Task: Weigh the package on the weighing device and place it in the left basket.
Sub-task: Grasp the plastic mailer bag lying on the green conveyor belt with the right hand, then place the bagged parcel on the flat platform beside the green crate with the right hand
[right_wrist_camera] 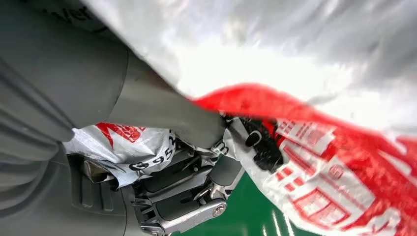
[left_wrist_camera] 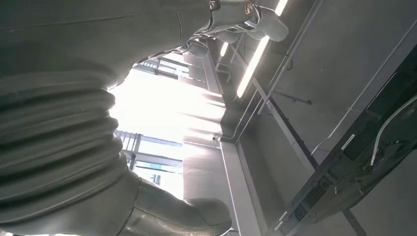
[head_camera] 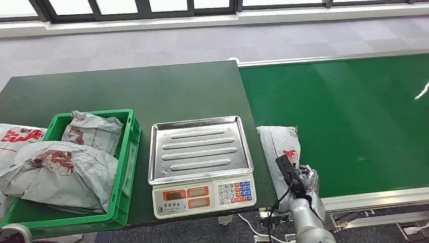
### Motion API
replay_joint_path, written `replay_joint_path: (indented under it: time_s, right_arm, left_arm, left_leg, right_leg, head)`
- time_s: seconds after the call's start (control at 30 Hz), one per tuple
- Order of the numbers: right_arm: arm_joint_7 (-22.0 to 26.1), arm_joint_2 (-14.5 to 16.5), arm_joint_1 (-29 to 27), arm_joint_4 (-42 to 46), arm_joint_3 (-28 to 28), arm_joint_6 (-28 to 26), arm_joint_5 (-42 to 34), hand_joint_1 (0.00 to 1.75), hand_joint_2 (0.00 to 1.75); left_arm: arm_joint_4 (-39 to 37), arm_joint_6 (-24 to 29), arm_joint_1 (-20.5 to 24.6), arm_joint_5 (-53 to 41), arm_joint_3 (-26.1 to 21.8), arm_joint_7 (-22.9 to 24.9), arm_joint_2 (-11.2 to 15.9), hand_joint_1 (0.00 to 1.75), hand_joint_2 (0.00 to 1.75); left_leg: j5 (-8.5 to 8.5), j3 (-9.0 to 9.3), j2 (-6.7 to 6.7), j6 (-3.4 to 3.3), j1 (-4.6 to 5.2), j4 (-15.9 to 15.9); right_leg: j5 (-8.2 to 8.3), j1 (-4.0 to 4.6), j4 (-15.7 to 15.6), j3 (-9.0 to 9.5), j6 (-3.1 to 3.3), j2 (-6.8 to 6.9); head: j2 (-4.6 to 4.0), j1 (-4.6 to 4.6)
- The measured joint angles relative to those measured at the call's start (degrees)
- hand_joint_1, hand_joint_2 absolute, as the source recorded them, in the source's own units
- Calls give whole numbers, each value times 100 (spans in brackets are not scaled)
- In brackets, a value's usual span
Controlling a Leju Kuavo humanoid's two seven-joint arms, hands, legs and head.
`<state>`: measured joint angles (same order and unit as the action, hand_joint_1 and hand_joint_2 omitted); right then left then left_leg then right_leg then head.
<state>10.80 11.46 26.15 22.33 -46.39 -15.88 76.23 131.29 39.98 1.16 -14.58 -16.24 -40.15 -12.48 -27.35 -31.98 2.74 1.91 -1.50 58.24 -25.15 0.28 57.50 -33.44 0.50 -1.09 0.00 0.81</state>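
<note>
Nearest, at the lower edge of the head view, the right hand (head_camera: pixel 305 178) reaches over the near end of the package (head_camera: pixel 279 148), a grey plastic mailer with red print lying on the green conveyor belt (head_camera: pixel 354 116), just right of the dark green table (head_camera: pixel 126 91). In the right wrist view the thick grey thumb (right_wrist_camera: pixel 162 110) presses against the crumpled bag (right_wrist_camera: pixel 314 147) and the darker fingers (right_wrist_camera: pixel 187 196) curl beneath its edge, so the film is pinched between them; the green belt shows under the bag. The left hand (left_wrist_camera: pixel 147 123) is seen in its own wrist view, turned up toward ceiling lights and bright windows; its thumb (left_wrist_camera: pixel 196 219) and fingertips (left_wrist_camera: pixel 255 22) stand apart with nothing between them. On the table's near edge sits the weighing scale (head_camera: pixel 202 169), its steel pan bare, with 3 orange displays and a keypad on the front panel facing the robot. Left of the scale, close beside it, is the green basket (head_camera: pixel 126 167), which holds 2 grey mailers (head_camera: pixel 66 162), the larger one near and the smaller behind it. Another grey mailer (head_camera: pixel 17 135) lies outside the basket against its left wall. Beyond the table and belt lies grey carpet (head_camera: pixel 152 45), then a window wall (head_camera: pixel 152 7) along the top.
</note>
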Motion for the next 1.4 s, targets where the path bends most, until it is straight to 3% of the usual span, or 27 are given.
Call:
replay_joint_path:
  time_s: [0.27,0.37,0.43,0.5,0.57,0.63,0.77,0.93,1.17,1.33,1.4]
  right_arm:
    - [32,-1,-8,-53,69,-60,-62,175,175]
    - [254,-1,-29,-62,121,-413,-305,175,175]
    - [836,17,-91,-5,121,-1010,-808,175,175]
    - [1834,115,-237,336,124,-1725,-1779,175,175]
    - [2633,292,-502,1148,265,-2211,-3004,175,175]
    - [2890,450,-852,2301,581,-2383,-3980,175,175]
    - [2940,603,-1346,4414,1097,-2421,-4702,175,175]
    - [2958,623,-1546,5869,1459,-2424,-4889,175,175]
    - [2956,615,-1607,6531,1665,-2422,-4926,175,175]
    - [2943,616,-1589,6544,1835,-2406,-4998,175,175]
    - [2822,621,-1529,6310,2154,-2349,-4905,175,175]
  left_arm:
    - [1,0,-1,0,-1,0,-1,0,175]
    - [9,0,-5,-2,-1,0,-5,0,175]
    - [36,0,-12,-8,-3,0,-14,0,175]
    - [75,0,-20,-27,-8,0,-26,0,175]
    - [95,0,-23,-61,-14,0,-38,0,175]
    - [92,0,-23,-105,-14,0,-45,0,175]
    - [69,0,-19,-171,-15,0,-48,0,175]
    - [59,0,-19,-198,-16,0,-48,0,175]
    - [60,0,-22,-201,-26,0,-48,0,175]
    - [66,0,-30,-204,-44,0,-48,0,175]
    - [61,0,-28,-205,-47,0,-47,0,175]
  left_leg:
    - [-7,0,-12,-5,1,0]
    - [-7,-5,-25,-6,3,1]
    - [-1,-19,-48,-6,5,1]
    - [14,-25,-79,-7,11,2]
    - [35,-25,-120,-8,17,2]
    - [46,-37,-169,-7,21,0]
    - [44,-58,-192,-6,26,-3]
    - [41,-64,-186,-14,39,-4]
    - [46,-66,-189,-21,43,-4]
    - [46,-97,-190,-20,43,-6]
    - [42,-121,-182,-16,40,-9]
  right_leg:
    - [-9,-2,-1,6,-3,15]
    - [-11,-4,-1,5,-4,27]
    - [-11,-6,1,-2,-4,50]
    - [-9,-11,4,-21,-4,80]
    - [-9,-15,5,-40,-5,116]
    - [-12,-18,7,-49,-4,159]
    - [-20,-21,9,-58,-8,184]
    - [-24,-23,9,-67,-15,184]
    - [-21,-24,9,-66,-19,185]
    - [-22,-24,11,-62,-19,187]
    - [-23,-27,13,-63,-16,182]
  head:
    - [0,0]
    - [0,0]
    - [0,1]
    - [0,0]
    - [0,-1]
    - [0,0]
    - [0,0]
    - [0,-1]
    - [0,0]
    - [1,0]
    - [0,1]
